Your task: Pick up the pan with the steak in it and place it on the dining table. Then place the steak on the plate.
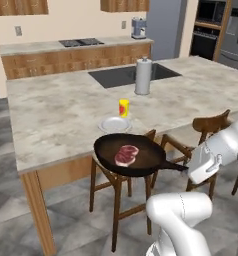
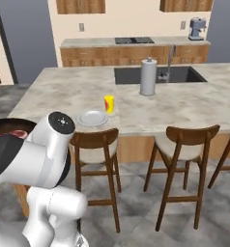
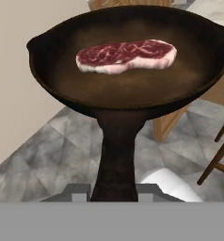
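- In the hand view we see our gripper (image 3: 115, 195) clamped on the end of the handle of the pan (image 3: 128, 70); the handle runs straight up from between the fingers to the bowl.
- In the left base view the gripper (image 1: 187, 169) holds the pan (image 1: 133, 155) by that handle in the air, about level, off the near edge of the dining table (image 1: 61, 120) and above a wooden chair (image 1: 122, 187).
- The steak (image 1: 126, 155) lies flat inside the pan, near the middle of the bowl, red-pink with a pale fat rim; the hand view shows the steak (image 3: 125, 55) resting on the dark brown inside.
- In the right base view our arm covers most of the pan (image 2: 10, 126); a dark rim and a sliver of red show at the left edge.
- Just beyond the pan, on the table near its edge, sits the plate (image 1: 115, 124), white and bare; in the right base view the plate (image 2: 92, 117) lies above a chair back.
- Just behind the plate stands a small yellow jar (image 1: 123, 107).
- Farther back on the same top we see a paper towel roll (image 1: 143, 76) upright beside a dark sink (image 1: 116, 76).
- Against the far wall runs a counter (image 1: 51, 47) with a cooktop (image 1: 81, 42) and a coffee machine (image 1: 138, 28).
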{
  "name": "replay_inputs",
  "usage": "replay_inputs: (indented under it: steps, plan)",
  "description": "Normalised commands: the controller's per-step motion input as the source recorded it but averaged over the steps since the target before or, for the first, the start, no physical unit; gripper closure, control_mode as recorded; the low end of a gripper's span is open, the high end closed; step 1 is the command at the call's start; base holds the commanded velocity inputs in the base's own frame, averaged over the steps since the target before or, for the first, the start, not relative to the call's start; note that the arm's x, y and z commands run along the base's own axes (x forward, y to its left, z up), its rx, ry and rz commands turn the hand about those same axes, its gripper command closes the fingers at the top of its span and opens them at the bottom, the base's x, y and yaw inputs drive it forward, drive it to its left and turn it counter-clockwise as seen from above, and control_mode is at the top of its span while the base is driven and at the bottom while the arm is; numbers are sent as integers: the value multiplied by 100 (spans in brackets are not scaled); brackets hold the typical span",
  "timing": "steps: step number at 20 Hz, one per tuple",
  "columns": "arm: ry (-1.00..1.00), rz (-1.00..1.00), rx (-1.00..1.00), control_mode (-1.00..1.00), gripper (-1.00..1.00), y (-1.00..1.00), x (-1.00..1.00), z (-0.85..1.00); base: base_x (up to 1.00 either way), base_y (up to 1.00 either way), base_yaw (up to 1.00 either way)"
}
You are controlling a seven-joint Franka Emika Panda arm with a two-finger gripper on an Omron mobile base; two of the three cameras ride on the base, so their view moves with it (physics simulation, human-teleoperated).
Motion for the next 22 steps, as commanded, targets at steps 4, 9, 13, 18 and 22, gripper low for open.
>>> replay_inputs:
  steps: [4, 9, 13, 18, 22]
  plan:
    - [0, 0, 0, 100, 100, 0, 0, 0, 77, -3, 0]
    - [0, 0, 0, 100, 100, 0, 0, 0, 99, 23, -4]
    - [-1, -2, 0, -100, 100, 14, 50, -11, 50, 15, -3]
    - [-1, -4, -2, -100, 100, 25, 83, -24, 0, 0, 0]
    - [0, -6, -10, -100, 100, 41, 72, -24, 0, 0, 0]
